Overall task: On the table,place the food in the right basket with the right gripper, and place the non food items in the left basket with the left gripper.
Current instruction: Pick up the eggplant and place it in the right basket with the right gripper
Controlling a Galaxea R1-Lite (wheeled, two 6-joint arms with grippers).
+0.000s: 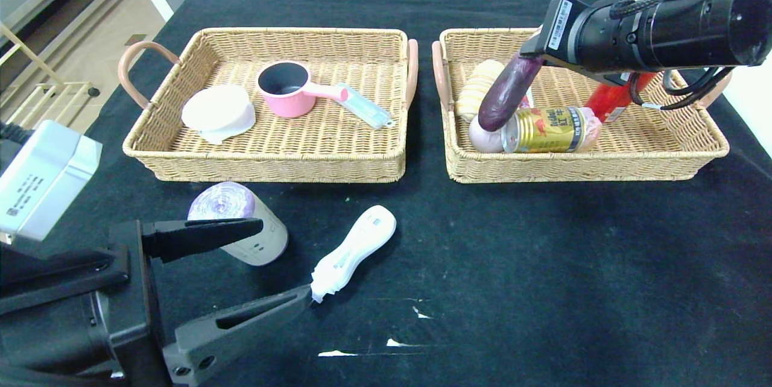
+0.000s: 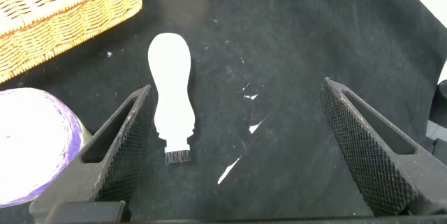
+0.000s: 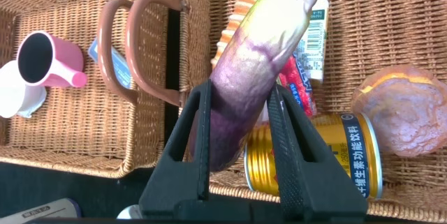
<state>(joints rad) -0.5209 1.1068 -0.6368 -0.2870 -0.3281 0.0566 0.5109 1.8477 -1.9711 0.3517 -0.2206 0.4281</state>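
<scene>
Two non-food items remain on the black-cloth table [image 1: 543, 266], nearest the robot: a beige cylinder roll with a purple top [image 1: 241, 224] and a white curvy-handled brush with black bristles [image 1: 353, 251], lying side by side in front of the left tan wicker basket [image 1: 265, 161]. The left gripper [image 1: 283, 266] hovers low over them with its fingers spread wide and nothing held; in the left wrist view the brush lies between the open fingers, close to one of them. Farther off, the left basket already holds a pink saucepan [image 1: 289, 90], a white folded item [image 1: 217, 113] and a pale blue flat object [image 1: 365, 106]. The right gripper [image 3: 241, 133] is clamped on a purple eggplant [image 1: 509, 93], held tilted over the right tan wicker basket [image 1: 579, 167], its lower end beside a short gold can [image 1: 546, 129]. By this evidence the food sorting is nearly done, pending release of the eggplant, while both non-food items are still to be moved. A red can [image 1: 612, 100] is largely hidden behind the right arm; the pale pinkish potato [image 3: 408, 109] shows fully only in the right wrist view, and a green stick pack [image 3: 312, 39] is partly covered.
</scene>
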